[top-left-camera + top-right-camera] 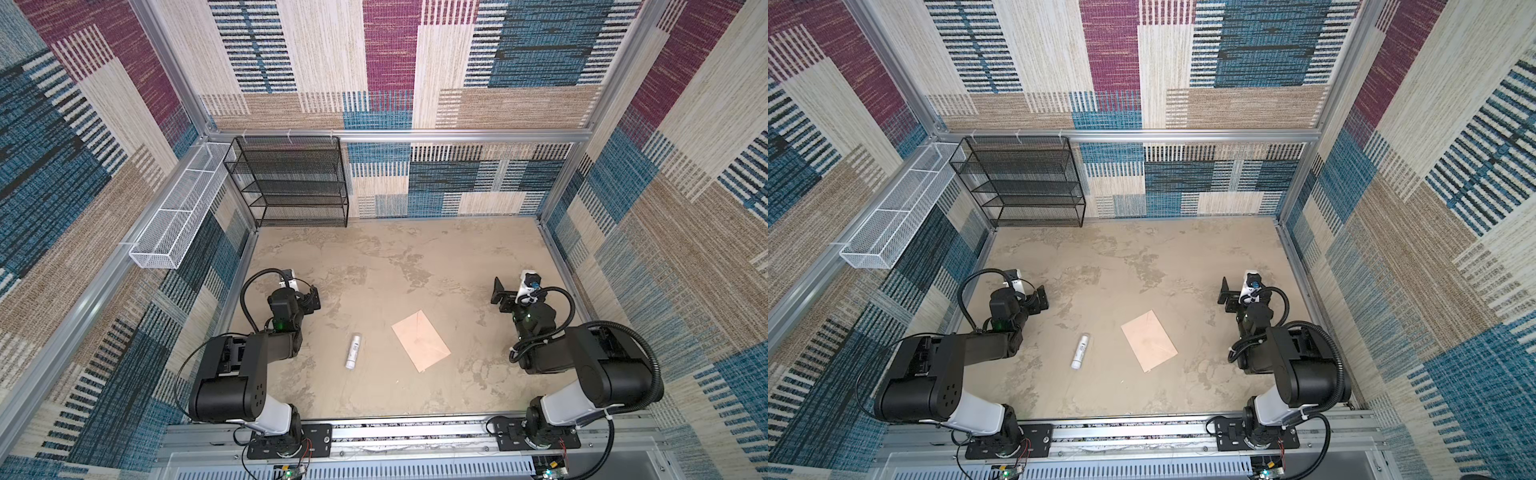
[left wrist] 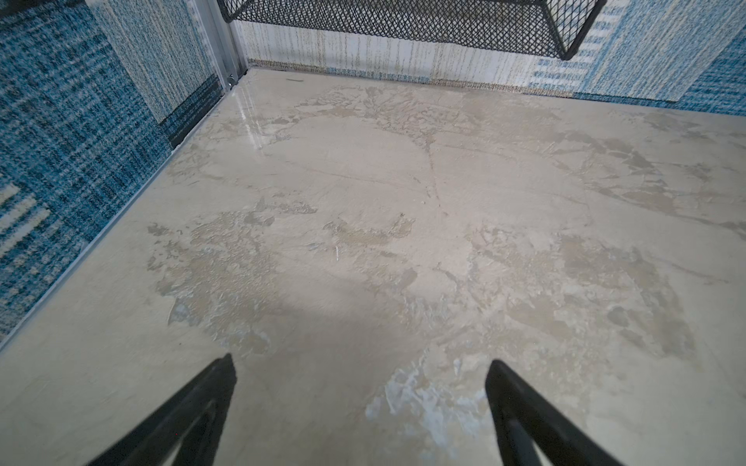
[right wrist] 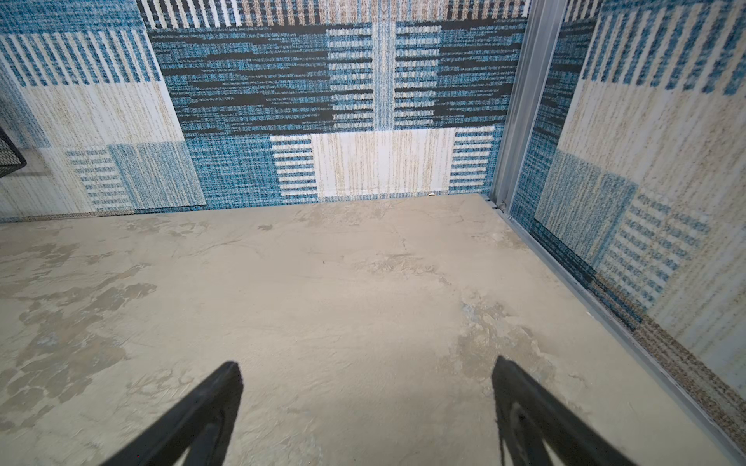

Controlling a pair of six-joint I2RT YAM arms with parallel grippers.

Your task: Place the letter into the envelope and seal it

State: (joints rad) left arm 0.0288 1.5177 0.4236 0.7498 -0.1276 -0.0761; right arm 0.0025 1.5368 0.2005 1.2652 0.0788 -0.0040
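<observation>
— Currently, what is the jaw status?

— On the left gripper (image 2: 359, 363) the jaws stand wide apart with nothing between them; only bare table (image 2: 403, 181) lies beneath. The right gripper (image 3: 367, 363) is in the same condition, spread and empty.

— Locate the task items.

— In a top view, the envelope (image 1: 420, 340) lies flat on the table between the two arms. It is nearer the right arm and well apart from both grippers. A white tube (image 1: 353, 351) lies near it on the left arm's side. The letter is not visible in any view. Whether it is inside or under the envelope cannot be determined.

— Hazards?

— Probably three. Pinching flat paper against the table may crease it or push it away. Sealing before the letter is located would close an empty envelope. A low sweep by the left arm may set the tube rolling.
</observation>
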